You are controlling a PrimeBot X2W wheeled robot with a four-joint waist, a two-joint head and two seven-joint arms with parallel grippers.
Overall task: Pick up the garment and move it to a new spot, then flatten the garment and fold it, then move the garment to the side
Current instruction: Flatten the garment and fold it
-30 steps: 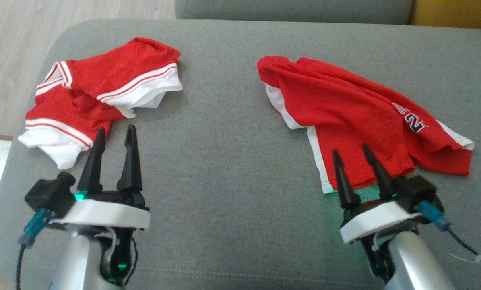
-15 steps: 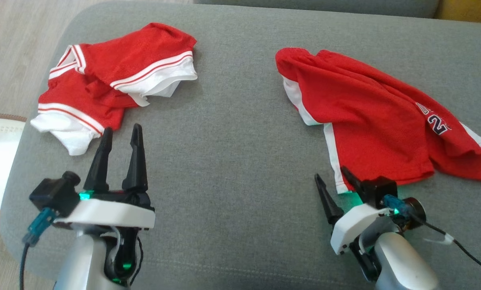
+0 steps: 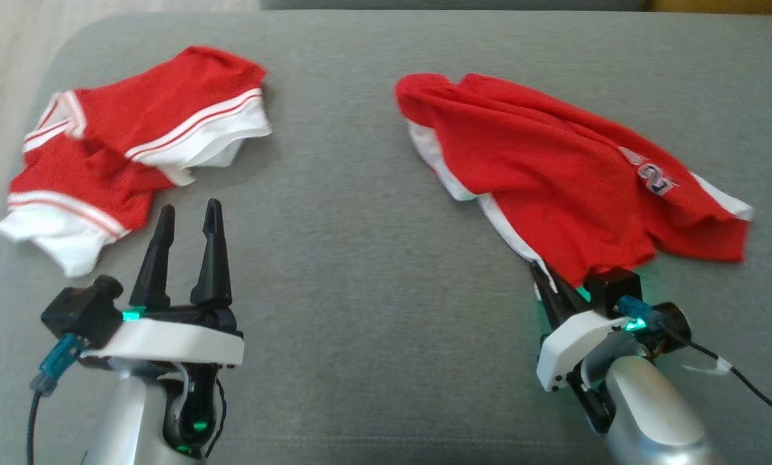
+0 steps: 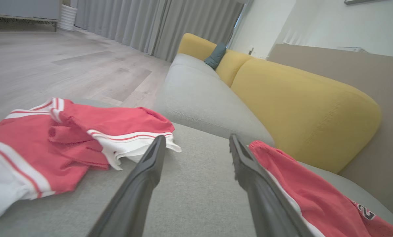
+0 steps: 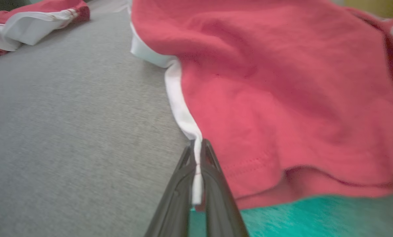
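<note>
1. Right pincer (image 3: 539, 271): closed, gripping the red mesh shorts (image 3: 553, 174) at their near hem corner. In my right wrist view the white side stripe (image 5: 180, 108) runs straight in between my two fingertips.
2. The shorts lie rumpled on the right half of the grey sofa cushion (image 3: 360, 271). One end is bunched at the far left, and the dark printed number (image 3: 656, 177) faces up near the right edge.
3. The cloth narrows to a point where I hold it.
4. Left pincer (image 3: 189, 208): open, with nothing between the fingers. It hovers over bare cushion, near but not touching a second red garment (image 3: 121, 135) with white striped trim, which lies crumpled at the cushion's left end.
5. The two garments lie well apart.
</note>
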